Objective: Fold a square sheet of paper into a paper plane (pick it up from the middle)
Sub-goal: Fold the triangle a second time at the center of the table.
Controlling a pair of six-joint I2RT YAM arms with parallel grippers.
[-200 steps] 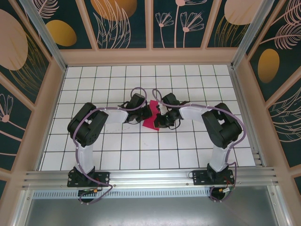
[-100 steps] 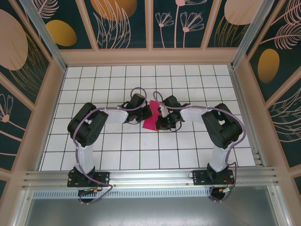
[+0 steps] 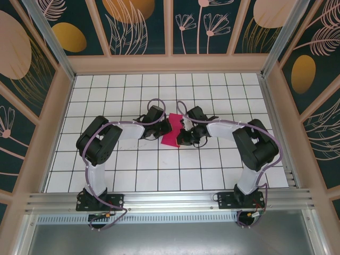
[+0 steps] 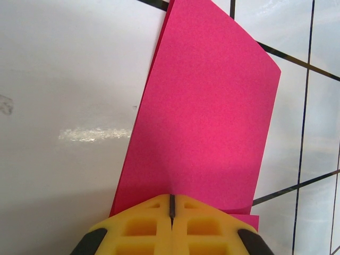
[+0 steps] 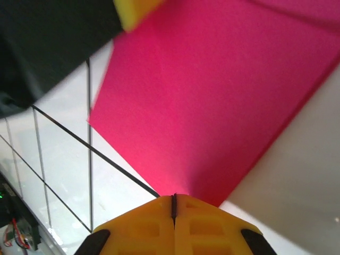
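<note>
The square sheet of paper point(image 3: 171, 134) is bright magenta-pink and folded over on itself, held just above the white tiles in the middle of the table. In the left wrist view the sheet point(image 4: 207, 117) fans out from the yellow jaws, a second layer peeking out at its lower right. My left gripper point(image 4: 171, 204) is shut on its near edge. My right gripper point(image 5: 173, 204) is shut on the opposite side of the sheet point(image 5: 212, 106). From above, the left gripper point(image 3: 167, 127) and right gripper point(image 3: 181, 134) face each other across the paper.
A yellow fingertip point(image 5: 133, 10) of the left gripper and its black body show at the top left of the right wrist view, close by. White tiled floor point(image 3: 159, 170) lies open in front. Wooden walls point(image 3: 170, 65) ring the table.
The right arm has shifted, its elbow swinging out to the right and its gripper edging along the paper. The sheet looks flatter between the grippers. The left arm has held still.
</note>
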